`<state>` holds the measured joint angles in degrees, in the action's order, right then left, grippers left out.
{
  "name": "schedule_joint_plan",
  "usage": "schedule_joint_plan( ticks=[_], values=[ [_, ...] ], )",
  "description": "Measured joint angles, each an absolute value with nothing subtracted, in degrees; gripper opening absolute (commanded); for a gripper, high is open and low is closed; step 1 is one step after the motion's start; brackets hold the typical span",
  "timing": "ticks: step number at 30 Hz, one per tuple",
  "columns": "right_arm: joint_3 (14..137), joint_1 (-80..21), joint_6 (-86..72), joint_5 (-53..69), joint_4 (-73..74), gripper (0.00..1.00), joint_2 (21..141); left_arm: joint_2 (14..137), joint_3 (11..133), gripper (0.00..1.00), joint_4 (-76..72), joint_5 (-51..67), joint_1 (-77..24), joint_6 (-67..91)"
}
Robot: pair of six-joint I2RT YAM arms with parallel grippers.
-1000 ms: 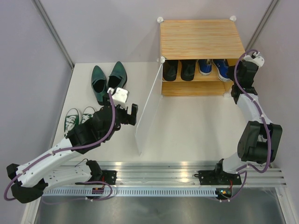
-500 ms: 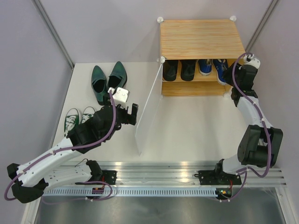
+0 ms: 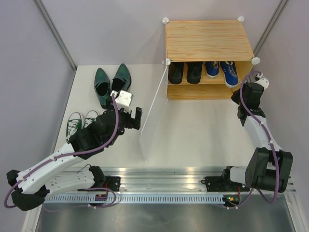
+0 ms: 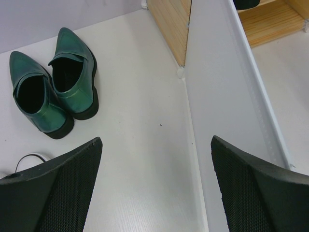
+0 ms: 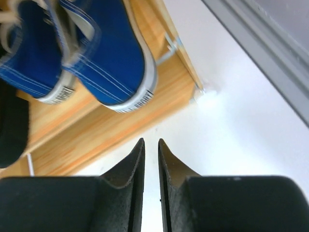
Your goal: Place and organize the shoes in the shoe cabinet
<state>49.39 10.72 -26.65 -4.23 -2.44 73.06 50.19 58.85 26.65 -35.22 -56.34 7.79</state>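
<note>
The wood-grain shoe cabinet stands at the back with its translucent door panel swung open. On its upper shelf are the black dress shoes and the blue sneakers. The dark green pointed shoes and the green white-toed sneakers lie on the table at the left. My left gripper is open and empty beside the door; its wrist view shows the green shoes ahead. My right gripper is slightly open and empty, just in front of the cabinet's right corner, below the blue sneakers.
The open door panel stands just right of my left gripper. The cabinet's lower shelf lies ahead of my right gripper. Grey walls close in the white table on both sides.
My right gripper has drawn back from the right blue sneaker, down and toward the near side, leaving the sneaker on the shelf. The left arm has barely moved.
</note>
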Motion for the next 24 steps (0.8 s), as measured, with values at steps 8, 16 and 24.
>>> schedule_joint_plan(
  ticks=[8, 16, 24],
  values=[
    [49.3, 10.7, -27.7, -5.7, -3.4, 0.22, 80.1, 49.8, 58.8, 0.95, 26.7, -35.2, -56.3, 7.8],
    [54.8, 10.7, -27.5, -3.4, -8.1, 0.24, 89.8, 49.8, 58.8, 0.95, 26.7, -35.4, -56.3, 7.8],
    [58.9, 10.5, -27.2, -0.8, -9.9, 0.24, 94.2, 49.8, 58.8, 0.95, 26.7, -35.5, -56.2, 7.8]
  ],
)
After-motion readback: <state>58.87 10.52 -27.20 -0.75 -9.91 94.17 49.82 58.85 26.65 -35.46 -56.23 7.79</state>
